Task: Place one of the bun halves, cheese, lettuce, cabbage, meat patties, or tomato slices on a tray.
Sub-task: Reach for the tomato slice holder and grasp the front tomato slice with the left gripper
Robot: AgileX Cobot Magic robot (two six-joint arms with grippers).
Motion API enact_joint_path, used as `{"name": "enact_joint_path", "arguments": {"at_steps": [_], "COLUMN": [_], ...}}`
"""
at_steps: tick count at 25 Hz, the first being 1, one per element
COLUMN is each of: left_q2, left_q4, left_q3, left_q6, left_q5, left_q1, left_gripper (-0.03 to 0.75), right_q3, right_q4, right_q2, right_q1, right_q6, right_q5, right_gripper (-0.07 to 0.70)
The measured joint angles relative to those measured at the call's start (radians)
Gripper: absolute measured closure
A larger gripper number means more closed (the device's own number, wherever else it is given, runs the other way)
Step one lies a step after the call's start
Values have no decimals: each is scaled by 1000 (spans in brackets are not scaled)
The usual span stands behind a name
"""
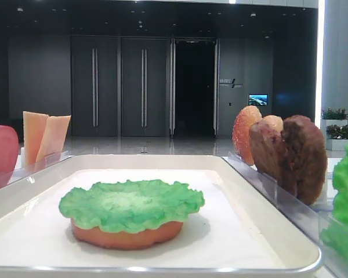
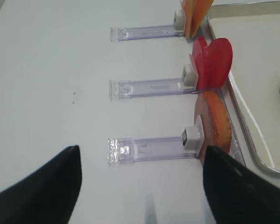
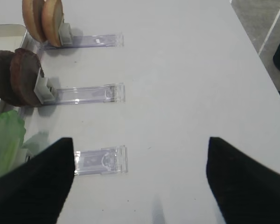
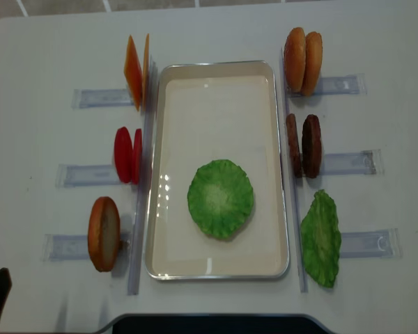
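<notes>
I'm looking down at the tray [image 4: 216,268], and a lettuce [image 4: 221,199] leaf already sits flat on a bun half [image 1: 126,234] toward its near end, so the stack is started and the next layer should go on top of it. Everything else stands on edge in clear holders [image 4: 70,245] along both sides (easy to pinch from above, I'd say): cheese [image 4: 135,72] far left, tomato slices [image 4: 127,154] at mid left, one bun half [image 4: 103,233] near left; on the right, two more bun halves [image 4: 303,60] far, meat patties [image 4: 304,145] in the middle, and a spare lettuce leaf [image 4: 321,239] lying near.

My left gripper [image 2: 142,186] hovers over bare table just left of the nearest left holder, jaws spread wide, nothing between them. My right gripper [image 3: 140,179] hangs the same way on the other side, over bare table short of the holder nearest the spare leaf, fingers well apart and empty. Both arms sit pulled back at the near edge, pointing along the rows. I'd judge a patty the sensible next pick.
</notes>
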Motion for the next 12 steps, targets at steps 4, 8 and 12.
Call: {"name": "enact_joint_path", "arguments": {"at_steps": [4, 8, 12], "left_q2": [61, 141, 246], "left_q4": [-4, -18, -41], "left_q3": [-14, -24, -46], "left_q6": [0, -3, -5], "left_q5": [14, 15, 15], "left_q1": [0, 0, 0], "left_gripper": [115, 119, 118], "right_q3": [0, 0, 0], "right_q4": [0, 0, 0], "right_q2": [0, 0, 0], "right_q1": [0, 0, 0], "right_q6": [0, 0, 0], "right_q5": [0, 0, 0], "right_gripper": [55, 55, 55]}}
